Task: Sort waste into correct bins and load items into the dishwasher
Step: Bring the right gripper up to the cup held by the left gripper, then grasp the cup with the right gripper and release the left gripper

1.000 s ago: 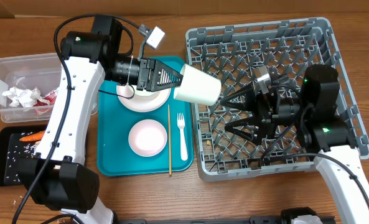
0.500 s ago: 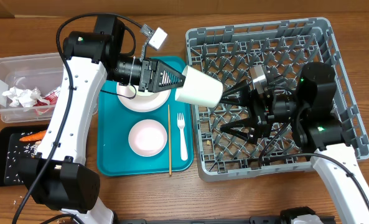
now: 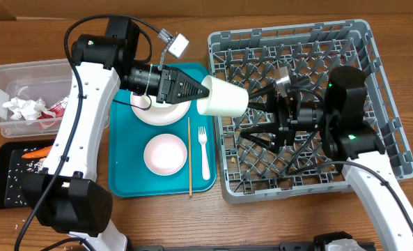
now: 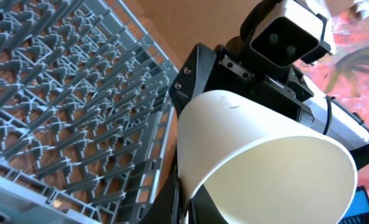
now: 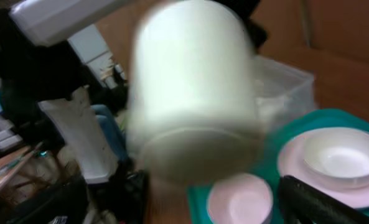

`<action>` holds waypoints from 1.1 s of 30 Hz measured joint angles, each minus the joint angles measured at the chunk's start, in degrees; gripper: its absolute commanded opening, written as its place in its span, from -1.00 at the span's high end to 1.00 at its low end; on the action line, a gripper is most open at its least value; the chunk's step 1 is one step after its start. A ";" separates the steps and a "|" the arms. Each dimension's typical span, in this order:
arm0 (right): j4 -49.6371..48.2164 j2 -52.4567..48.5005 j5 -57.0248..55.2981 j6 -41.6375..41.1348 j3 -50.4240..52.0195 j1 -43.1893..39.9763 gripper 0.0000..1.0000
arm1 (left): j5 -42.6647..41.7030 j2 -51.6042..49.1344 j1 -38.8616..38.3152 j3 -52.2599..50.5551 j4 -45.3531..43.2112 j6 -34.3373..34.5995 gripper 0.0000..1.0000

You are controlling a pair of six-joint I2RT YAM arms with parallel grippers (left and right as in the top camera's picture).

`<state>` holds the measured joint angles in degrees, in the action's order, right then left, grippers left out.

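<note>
Closing the gap, my right pincer point(image 3: 252, 117) has slid across the dish rack point(image 3: 373, 63), splayed wide, toward the white cup point(image 3: 223, 97) my left pincer point(image 3: 200, 89) grips above the rack's edge; a handover looks imminent.

Table point(image 3: 25, 35): brown wood-grain top, planks running left to right, bare along the far edge and at the near left corner.

Teal tray point(image 3: 157, 187): flat, rectangular, rounded corners, low raised rim. Lies flat on the table, left of centre, long side running front to back. Also seen in the right wrist view point(image 5: 352, 121), blurred, at lower right.

Wooden stick point(image 3: 189, 157): thin, straight, pale brown. Lies on the teal tray towards its right side, parallel to the long edge, near end reaching the tray's front rim.

Background in the right wrist view: blurred, not identifiable.
</note>
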<state>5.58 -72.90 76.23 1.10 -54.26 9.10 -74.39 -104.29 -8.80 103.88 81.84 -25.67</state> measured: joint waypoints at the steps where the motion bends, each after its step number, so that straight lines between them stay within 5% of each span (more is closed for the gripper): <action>1: -0.68 -0.68 -0.85 -0.02 -0.09 0.17 -1.00 | -0.92 0.00 -0.02 0.00 0.57 0.09 0.92; 33: -13.05 -2.34 1.97 -3.08 -0.11 1.81 -1.00 | -2.12 0.00 -1.42 -0.02 3.98 0.20 0.92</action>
<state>-7.46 -75.24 78.19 -1.98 -54.37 10.92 -76.51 -104.29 -10.22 103.85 85.82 -25.47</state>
